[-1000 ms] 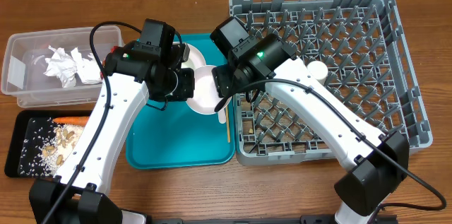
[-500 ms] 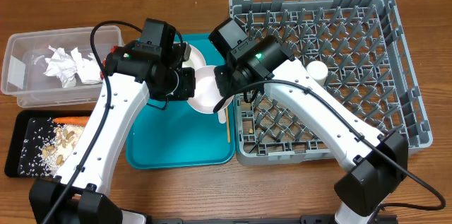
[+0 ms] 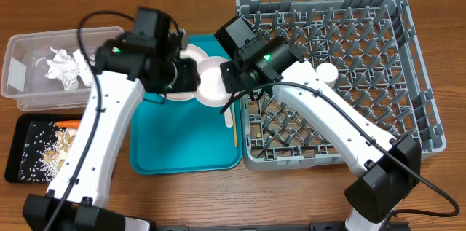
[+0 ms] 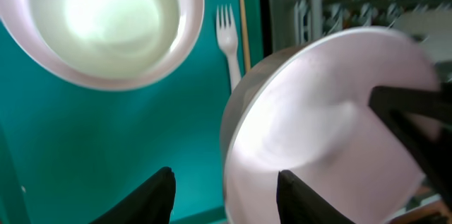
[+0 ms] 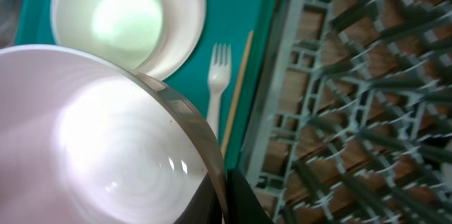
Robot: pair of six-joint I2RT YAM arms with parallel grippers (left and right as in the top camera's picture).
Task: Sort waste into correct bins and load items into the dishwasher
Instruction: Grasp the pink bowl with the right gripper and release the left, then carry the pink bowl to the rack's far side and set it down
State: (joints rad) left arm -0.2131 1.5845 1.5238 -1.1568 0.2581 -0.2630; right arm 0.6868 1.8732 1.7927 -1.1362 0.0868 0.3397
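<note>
Dish rack (image 3: 408, 56): grey, on the right of the table; a small white cup (image 3: 325, 74) stands among its pegs.
Teal tray (image 3: 182, 151): flat, just beside the rack's left wall.
Clear tub (image 3: 22, 78): far left, with crumpled white napkins (image 3: 69, 69) inside.
Black tray (image 3: 18, 143): in front of the tub, holding beige bits and white grains (image 3: 58, 143) and a piece of orange carrot (image 3: 69, 124).
Bowl (image 4: 325, 132): pale, held tilted in the air over the teal tray's right part, close to the rack's edge and between the two grippers.
Second bowl: white, upright on the teal tray, empty.
Right gripper (image 5: 224, 189): its dark fingers are pinched on the held bowl's rim; one finger lies across the bowl's face in the left wrist view.
Left gripper (image 4: 224, 174): fingers spread apart, with the held bowl's rim running between them. The blur leaves it unclear whether either pad touches the rim, but they appear loose of it.
Fork (image 4: 227, 33): white plastic, flat on the teal tray near its right edge, beside the second bowl.
Chopstick (image 4: 244, 19): thin and wooden, lying alongside the fork on the rack side.
</note>
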